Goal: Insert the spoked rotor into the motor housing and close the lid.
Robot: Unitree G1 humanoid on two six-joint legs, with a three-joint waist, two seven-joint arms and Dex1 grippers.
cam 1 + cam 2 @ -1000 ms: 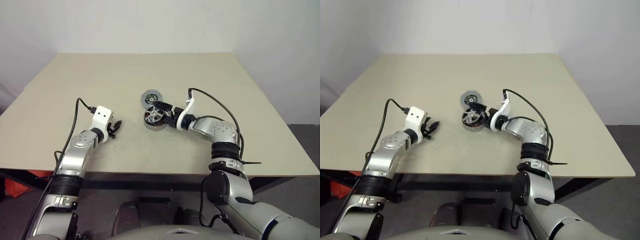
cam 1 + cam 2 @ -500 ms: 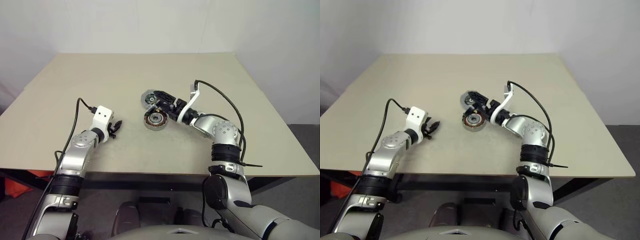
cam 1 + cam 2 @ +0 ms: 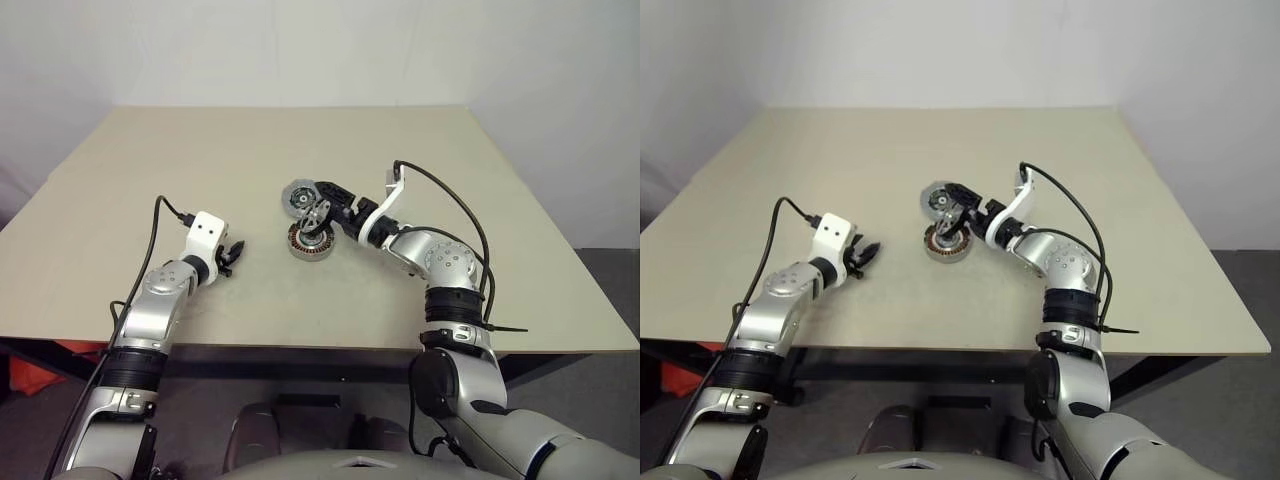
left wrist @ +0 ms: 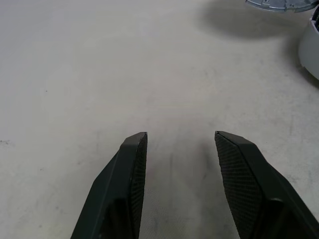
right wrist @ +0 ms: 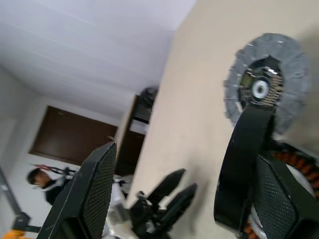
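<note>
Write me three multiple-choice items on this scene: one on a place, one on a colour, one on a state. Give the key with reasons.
1. Where does the faceted grey metal lid lie relative to the round silver-grey motor housing?
A. Just beyond it, on the far side from the robot
B. Beside the left gripper
C. At the beige table's right edge

2. What colour are the windings inside the housing?
A. Blue
B. Copper-brown
C. White

3. What is the state of the left gripper?
A. Shut on the lid
B. Shut on nothing
C. Open, with nothing between its fingers

Key:
1 A, since the head views show the lid right behind the housing.
2 B, since the ring around the hub shows copper-brown.
3 C, since its wrist view shows bare table between parted fingers.
</note>
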